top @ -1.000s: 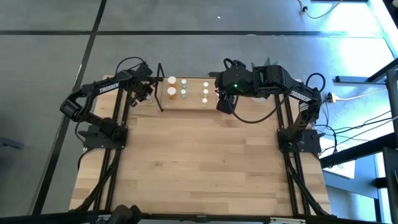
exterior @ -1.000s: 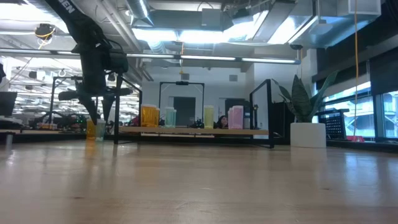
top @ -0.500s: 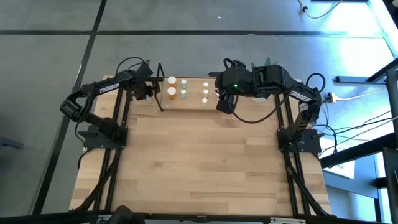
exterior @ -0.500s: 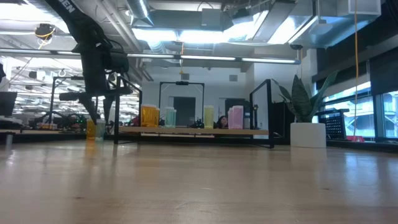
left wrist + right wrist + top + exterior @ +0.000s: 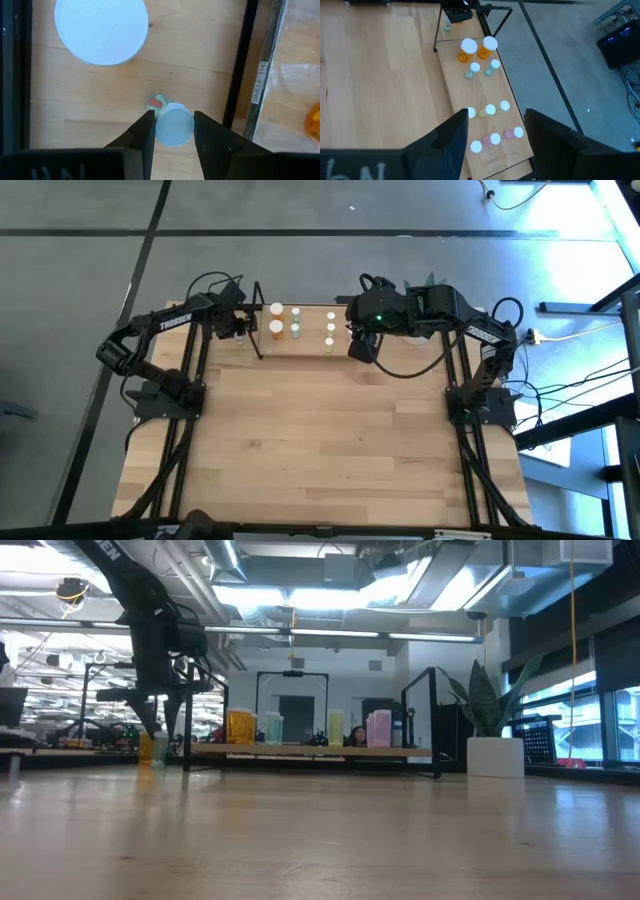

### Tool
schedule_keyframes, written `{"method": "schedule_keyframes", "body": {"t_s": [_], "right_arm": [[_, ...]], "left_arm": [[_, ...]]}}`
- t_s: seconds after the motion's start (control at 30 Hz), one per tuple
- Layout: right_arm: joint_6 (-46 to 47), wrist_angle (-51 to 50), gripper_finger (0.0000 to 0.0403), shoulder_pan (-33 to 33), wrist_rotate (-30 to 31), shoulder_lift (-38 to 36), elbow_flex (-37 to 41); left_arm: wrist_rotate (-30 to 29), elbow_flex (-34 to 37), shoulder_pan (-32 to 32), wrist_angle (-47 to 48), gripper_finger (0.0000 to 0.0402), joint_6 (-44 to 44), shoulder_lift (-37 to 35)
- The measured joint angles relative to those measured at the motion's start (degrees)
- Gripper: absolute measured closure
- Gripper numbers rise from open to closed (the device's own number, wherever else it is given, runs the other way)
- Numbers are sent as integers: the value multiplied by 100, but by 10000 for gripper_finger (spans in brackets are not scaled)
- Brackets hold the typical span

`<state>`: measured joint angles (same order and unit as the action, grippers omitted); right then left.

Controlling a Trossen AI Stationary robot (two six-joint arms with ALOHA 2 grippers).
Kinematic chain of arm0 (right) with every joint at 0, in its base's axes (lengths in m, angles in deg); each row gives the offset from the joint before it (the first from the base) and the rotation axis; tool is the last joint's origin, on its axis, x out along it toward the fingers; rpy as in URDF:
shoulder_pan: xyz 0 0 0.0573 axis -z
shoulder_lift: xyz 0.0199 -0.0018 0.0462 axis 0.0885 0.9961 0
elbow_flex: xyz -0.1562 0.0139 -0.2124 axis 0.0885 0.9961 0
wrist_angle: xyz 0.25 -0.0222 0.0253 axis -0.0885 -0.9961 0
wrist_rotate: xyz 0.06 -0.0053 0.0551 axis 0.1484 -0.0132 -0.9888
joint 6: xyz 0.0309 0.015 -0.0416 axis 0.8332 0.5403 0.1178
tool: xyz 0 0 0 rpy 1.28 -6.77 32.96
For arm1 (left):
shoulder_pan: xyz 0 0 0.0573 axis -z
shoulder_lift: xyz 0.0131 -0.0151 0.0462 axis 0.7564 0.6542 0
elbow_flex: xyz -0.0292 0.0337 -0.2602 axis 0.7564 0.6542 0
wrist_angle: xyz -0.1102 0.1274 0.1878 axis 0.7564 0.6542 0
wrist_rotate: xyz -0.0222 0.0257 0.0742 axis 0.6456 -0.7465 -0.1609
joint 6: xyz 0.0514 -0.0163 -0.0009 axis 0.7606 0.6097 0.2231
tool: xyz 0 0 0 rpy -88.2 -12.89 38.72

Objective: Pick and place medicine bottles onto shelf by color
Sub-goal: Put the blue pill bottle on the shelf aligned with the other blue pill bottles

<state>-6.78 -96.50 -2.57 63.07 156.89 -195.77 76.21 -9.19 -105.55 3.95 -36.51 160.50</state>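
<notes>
At the far left end of the table (image 5: 330,440), just outside the black upright loop of the shelf (image 5: 310,345), the left gripper (image 5: 171,131) is hanging over a small bottle with a white cap (image 5: 174,124). Its fingers are closed on the cap, one on each side, and are gripping it. A larger white cap (image 5: 101,29) is standing near this bottle on the wood. On the shelf board, two orange bottles (image 5: 477,48) are standing at the left end, then greenish bottles (image 5: 481,69), yellowish ones (image 5: 487,110) and pink ones (image 5: 502,135) toward the right end. The right gripper (image 5: 492,137) is hovering above the right end of the shelf, its fingers wide apart and holding nothing.
</notes>
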Motion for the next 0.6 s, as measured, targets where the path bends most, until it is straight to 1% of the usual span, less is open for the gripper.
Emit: {"method": "schedule_keyframes", "body": {"t_s": [0.2,0.4,0.6], "right_arm": [[0,0,205,0,0,0,0],[-4,0,205,0,0,0,0],[-8,0,205,0,1,0,0]], "left_arm": [[-281,2,-4,-21,296,-15,2],[-325,2,-6,3,296,-179,2],[-478,-8,-9,388,296,-158,-9]]}}
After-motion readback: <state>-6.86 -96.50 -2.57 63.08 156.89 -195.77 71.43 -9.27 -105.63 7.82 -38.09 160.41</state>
